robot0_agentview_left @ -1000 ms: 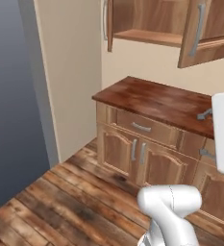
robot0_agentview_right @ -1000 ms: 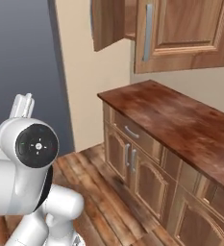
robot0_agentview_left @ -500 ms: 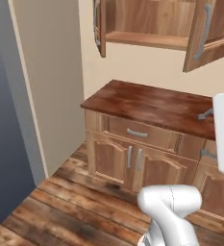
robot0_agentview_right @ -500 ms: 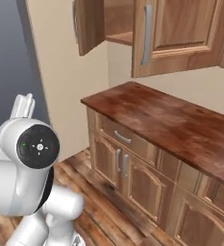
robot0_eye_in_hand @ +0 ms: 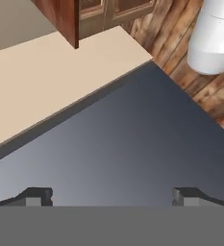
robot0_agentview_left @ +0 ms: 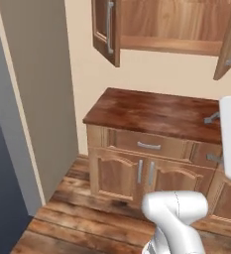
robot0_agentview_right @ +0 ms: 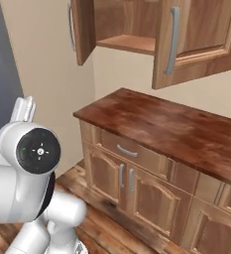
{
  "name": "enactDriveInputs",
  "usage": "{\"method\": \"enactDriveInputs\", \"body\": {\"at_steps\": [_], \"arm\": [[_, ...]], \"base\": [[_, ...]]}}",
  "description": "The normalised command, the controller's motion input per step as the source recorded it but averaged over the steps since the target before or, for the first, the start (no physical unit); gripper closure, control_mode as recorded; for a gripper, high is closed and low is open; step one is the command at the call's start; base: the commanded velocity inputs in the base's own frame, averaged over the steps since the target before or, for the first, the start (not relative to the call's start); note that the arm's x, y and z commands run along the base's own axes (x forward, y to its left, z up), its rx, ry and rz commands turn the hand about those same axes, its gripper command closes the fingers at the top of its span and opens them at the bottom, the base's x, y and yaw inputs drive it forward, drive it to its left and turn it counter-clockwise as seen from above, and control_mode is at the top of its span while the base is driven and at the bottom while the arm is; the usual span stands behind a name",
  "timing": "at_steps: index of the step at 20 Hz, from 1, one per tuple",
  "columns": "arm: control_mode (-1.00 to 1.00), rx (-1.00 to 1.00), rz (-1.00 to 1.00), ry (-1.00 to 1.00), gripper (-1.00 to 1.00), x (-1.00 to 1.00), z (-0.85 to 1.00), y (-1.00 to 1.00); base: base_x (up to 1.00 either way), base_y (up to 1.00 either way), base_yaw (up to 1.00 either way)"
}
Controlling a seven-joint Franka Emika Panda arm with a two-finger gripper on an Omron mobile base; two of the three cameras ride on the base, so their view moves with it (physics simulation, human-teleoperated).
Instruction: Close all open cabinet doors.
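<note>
cabinet doors (robot0_agentview_left: 107, 31) ajar, tops cropped; right door (robot0_agentview_left: 230, 47) cut off

Two brown wooden cabinet doors hang open above the counter. The left door (robot0_agentview_left: 107, 30) and the right door (robot0_agentview_right: 186, 39) each have a long grey bar handle.

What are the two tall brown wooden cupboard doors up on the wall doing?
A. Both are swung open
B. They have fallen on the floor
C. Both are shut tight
A: the left tall brown wooden cabinet door and the right one both stand swung out, showing the bare wooden shelf inside.
</note>
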Motion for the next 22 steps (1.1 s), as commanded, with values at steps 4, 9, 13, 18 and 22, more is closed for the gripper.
{"method": "enactDriveInputs", "body": {"at_steps": [4, 9, 13, 18, 22], "arm": [[1.00, 0.00, 0.00, 0.00, -1.00, 0.00, 0.00, 0.00], [1.00, 0.00, 0.00, 0.00, -1.00, 0.00, 0.00, 0.00], [1.00, 0.00, 0.00, 0.00, -1.00, 0.00, 0.00, 0.00], [1.00, 0.00, 0.00, 0.00, -1.00, 0.00, 0.00, 0.00], [1.00, 0.00, 0.00, 0.00, -1.00, 0.00, 0.00, 0.00]], "base": [[0.63, 0.30, -0.34], [0.69, 0.14, -0.34], [0.76, 0.07, -0.33], [0.71, 0.11, -0.33], [0.68, 0.26, -0.32]]}}
